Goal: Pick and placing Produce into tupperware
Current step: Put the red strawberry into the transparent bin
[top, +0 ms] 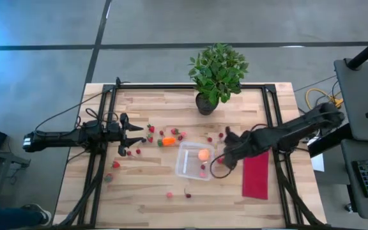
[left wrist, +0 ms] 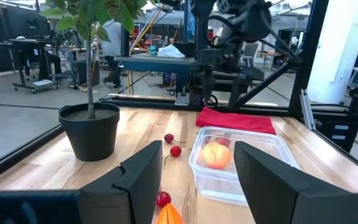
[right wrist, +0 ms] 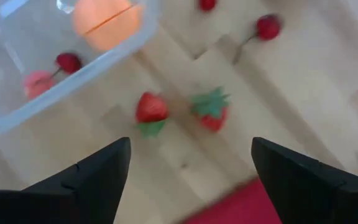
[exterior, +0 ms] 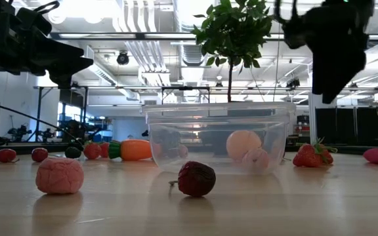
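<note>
- My right gripper [right wrist: 188, 180] hangs above the pale wooden tabletop [top: 145, 191], just beside the right-hand wall of the shallow clear plastic tupperware [top: 185, 167]; my two dark fingers [right wrist: 86, 177] are spread wide and released, with nothing between them.
- Below the gap between those fingers lie two small red strawberries with green tops [right wrist: 151, 109], close together on the bare wood, just outside the tupperware's corner and apart from both fingertips.
- Two small dark-red cherries [right wrist: 268, 26] lie farther off on the wood.
- The flat magenta cloth [top: 255, 175] lies on the tabletop next to my right gripper, on the side away from the tupperware.
- Inside the tupperware sit the round orange-pink peach [top: 203, 154], a small cherry [right wrist: 68, 61] and a pale pink piece [right wrist: 37, 82].
- My left gripper [left wrist: 197, 180] waits at the left side of the tabletop, its fingers parted and empty, facing the tupperware from well apart.
- Ahead of the left fingers lies the orange-red carrot with a green top [top: 167, 141], with several tiny red pieces scattered round it.
- In the low view a dark-red cherry [exterior: 196, 179] and a lumpy pink piece [exterior: 60, 176] rest on the wood in front of the tupperware.
- The leafy green potted plant [top: 216, 71] stands at the far edge, behind the tupperware.
</note>
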Available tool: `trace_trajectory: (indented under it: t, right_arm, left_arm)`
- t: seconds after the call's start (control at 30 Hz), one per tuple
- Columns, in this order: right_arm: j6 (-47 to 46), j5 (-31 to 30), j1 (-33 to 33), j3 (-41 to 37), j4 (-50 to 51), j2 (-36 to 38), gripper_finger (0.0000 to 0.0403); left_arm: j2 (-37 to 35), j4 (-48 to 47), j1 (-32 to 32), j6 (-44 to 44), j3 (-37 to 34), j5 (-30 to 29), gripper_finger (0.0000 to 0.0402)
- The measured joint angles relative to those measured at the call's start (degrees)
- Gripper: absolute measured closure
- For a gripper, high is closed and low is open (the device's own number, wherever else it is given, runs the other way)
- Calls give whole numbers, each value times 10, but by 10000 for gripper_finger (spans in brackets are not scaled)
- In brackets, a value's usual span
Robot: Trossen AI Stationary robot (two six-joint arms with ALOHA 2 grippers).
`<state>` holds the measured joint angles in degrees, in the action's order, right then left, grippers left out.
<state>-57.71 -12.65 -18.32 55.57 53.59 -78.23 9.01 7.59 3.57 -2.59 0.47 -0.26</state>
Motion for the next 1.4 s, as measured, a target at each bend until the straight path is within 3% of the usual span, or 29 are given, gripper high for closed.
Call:
trace_trajectory:
  t: [0.17,0.43,1.4]
  right_arm:
    - [54,-68,0,-57,-19,50,78]
    - [57,-53,5,-126,-101,29,78]
    - [75,-26,11,-113,-154,-115,78]
  left_arm:
    - [0,0,0,0,0,0,214]
    - [0,0,0,0,0,0,214]
    - [0,0,0,0,0,0,214]
